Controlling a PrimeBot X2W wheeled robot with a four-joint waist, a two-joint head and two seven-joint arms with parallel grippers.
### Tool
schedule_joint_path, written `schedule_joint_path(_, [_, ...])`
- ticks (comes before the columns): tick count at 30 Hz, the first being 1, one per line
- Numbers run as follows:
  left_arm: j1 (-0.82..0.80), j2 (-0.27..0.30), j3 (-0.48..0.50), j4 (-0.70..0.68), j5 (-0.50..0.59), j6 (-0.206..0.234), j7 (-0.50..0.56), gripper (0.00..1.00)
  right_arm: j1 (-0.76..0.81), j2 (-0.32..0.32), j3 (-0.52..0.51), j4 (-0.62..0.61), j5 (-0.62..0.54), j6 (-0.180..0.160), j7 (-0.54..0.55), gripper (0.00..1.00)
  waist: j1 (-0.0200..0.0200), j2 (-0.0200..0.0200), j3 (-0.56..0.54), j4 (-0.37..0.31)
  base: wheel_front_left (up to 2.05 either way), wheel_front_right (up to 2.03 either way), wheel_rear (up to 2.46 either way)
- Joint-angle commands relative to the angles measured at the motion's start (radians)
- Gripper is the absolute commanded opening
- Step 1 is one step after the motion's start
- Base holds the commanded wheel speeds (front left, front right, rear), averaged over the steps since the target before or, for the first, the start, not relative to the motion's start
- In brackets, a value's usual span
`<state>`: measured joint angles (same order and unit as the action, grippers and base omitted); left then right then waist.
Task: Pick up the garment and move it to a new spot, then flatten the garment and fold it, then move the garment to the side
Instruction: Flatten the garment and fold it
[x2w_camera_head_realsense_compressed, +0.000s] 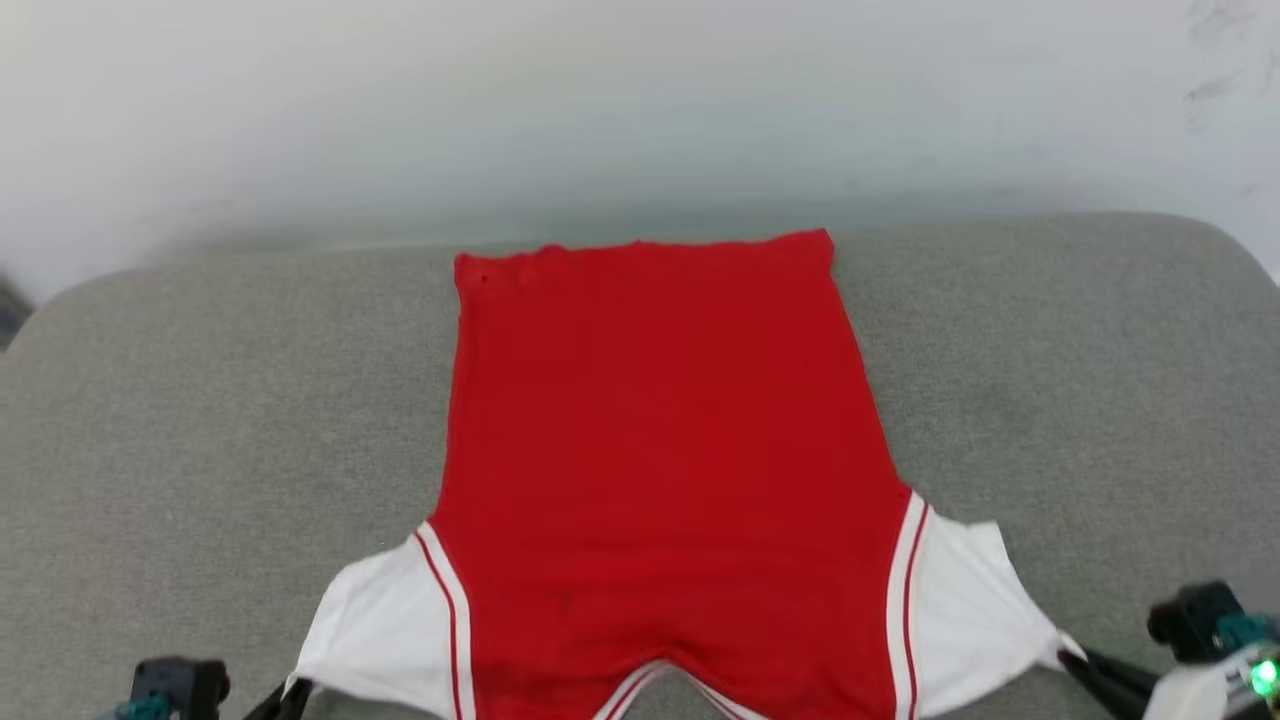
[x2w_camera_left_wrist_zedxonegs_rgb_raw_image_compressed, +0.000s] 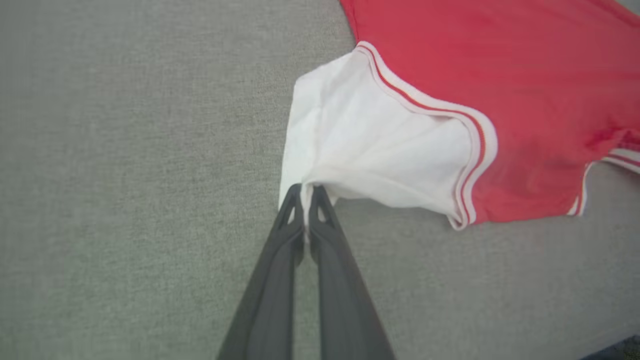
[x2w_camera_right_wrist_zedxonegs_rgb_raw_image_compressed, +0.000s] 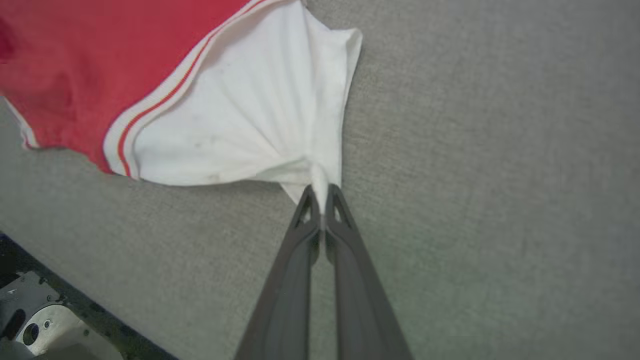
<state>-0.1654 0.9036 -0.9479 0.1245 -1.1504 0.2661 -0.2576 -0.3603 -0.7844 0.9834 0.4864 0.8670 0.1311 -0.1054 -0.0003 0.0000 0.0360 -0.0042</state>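
Observation:
The garment (x2w_camera_head_realsense_compressed: 660, 450) is a red jersey T-shirt with white sleeves and striped trim. It lies spread flat on the grey padded surface, plain side up, hem at the far end and collar at the near edge; no letters or number show. My left gripper (x2w_camera_left_wrist_zedxonegs_rgb_raw_image_compressed: 305, 190) is shut on the outer corner of the left white sleeve (x2w_camera_left_wrist_zedxonegs_rgb_raw_image_compressed: 370, 145). My right gripper (x2w_camera_right_wrist_zedxonegs_rgb_raw_image_compressed: 321, 192) is shut on the outer corner of the right white sleeve (x2w_camera_right_wrist_zedxonegs_rgb_raw_image_compressed: 250, 120). Both sleeves are drawn taut outward. In the head view the left gripper (x2w_camera_head_realsense_compressed: 290, 690) and right gripper (x2w_camera_head_realsense_compressed: 1075, 655) sit at the bottom corners.
The grey padded surface (x2w_camera_head_realsense_compressed: 200, 400) extends on both sides of the shirt, with rounded far corners. A pale wall (x2w_camera_head_realsense_compressed: 640, 100) stands behind its far edge. Part of the robot's base (x2w_camera_right_wrist_zedxonegs_rgb_raw_image_compressed: 45, 325) shows below the near edge.

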Motion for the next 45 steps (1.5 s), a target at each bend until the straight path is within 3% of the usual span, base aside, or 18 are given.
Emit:
schedule_joint_path(1, [0.034,0.008,0.011,-0.006,-0.005,0.015,-0.004,0.0,0.055,-0.012,-0.022,-0.009,0.005,-0.001,-0.008,0.0,0.0003,0.0,-0.019,0.006,0.0,0.0,0.0])
schedule_joint_path(6, [0.135,0.008,0.052,-0.036,-0.01,0.047,-0.009,0.0,0.209,-0.029,-0.117,-0.05,-0.002,-0.001,0.0,0.0,0.0003,0.0,-0.029,0.015,0.0,0.0,0.0])
schedule_joint_path(11, [0.181,-0.017,0.118,-0.068,0.04,0.059,-0.01,0.0,0.278,-0.006,-0.22,-0.096,-0.04,-0.001,0.044,0.03,0.0003,0.0,-0.019,0.024,0.0,0.0,0.0])
schedule_joint_path(12, [0.183,-0.018,0.125,-0.073,0.051,0.059,-0.01,0.0,0.276,-0.006,-0.242,-0.113,-0.056,-0.001,0.051,0.36,0.0003,0.0,-0.015,0.025,0.0,0.0,0.0])
schedule_joint_path(13, [0.181,-0.018,0.135,-0.081,0.066,0.06,-0.01,0.0,0.267,-0.008,-0.274,-0.126,-0.079,-0.001,0.05,1.0,0.0003,0.0,-0.01,0.028,0.0,0.0,0.0])
schedule_joint_path(21, [0.142,-0.026,0.179,-0.149,0.158,0.077,-0.01,0.0,0.175,-0.057,-0.557,-0.296,-0.187,-0.001,0.16,1.0,0.0003,0.0,0.06,0.047,0.0,0.0,0.0])
schedule_joint_path(25, [0.11,-0.027,0.2,-0.185,0.198,0.087,-0.009,0.0,0.064,-0.084,-0.721,-0.395,-0.239,-0.001,0.239,1.0,0.0003,0.0,0.129,0.072,0.0,0.0,0.0])
schedule_joint_path(29, [0.068,-0.03,0.21,-0.223,0.234,0.094,-0.009,0.0,-0.112,-0.103,-0.794,-0.498,-0.254,-0.001,0.344,1.0,0.0003,0.0,0.215,0.104,0.0,0.0,0.0])
schedule_joint_path(35, [0.008,-0.056,0.233,-0.284,0.285,0.108,-0.009,0.0,-0.421,-0.083,-0.717,-0.523,-0.224,-0.001,0.579,1.0,0.0003,0.0,0.355,0.157,0.0,0.0,0.0])
schedule_joint_path(42, [-0.041,-0.1,0.258,-0.34,0.34,0.108,-0.009,0.0,-0.745,-0.055,-0.505,-0.377,-0.118,-0.001,1.002,1.0,0.0003,0.0,0.479,0.217,0.0,0.0,0.0])
schedule_joint_path(45, [-0.053,-0.122,0.268,-0.352,0.362,0.105,-0.009,0.0,-0.849,-0.04,-0.461,-0.309,-0.075,-0.001,1.185,1.0,0.0003,0.0,0.519,0.24,0.0,0.0,0.0])
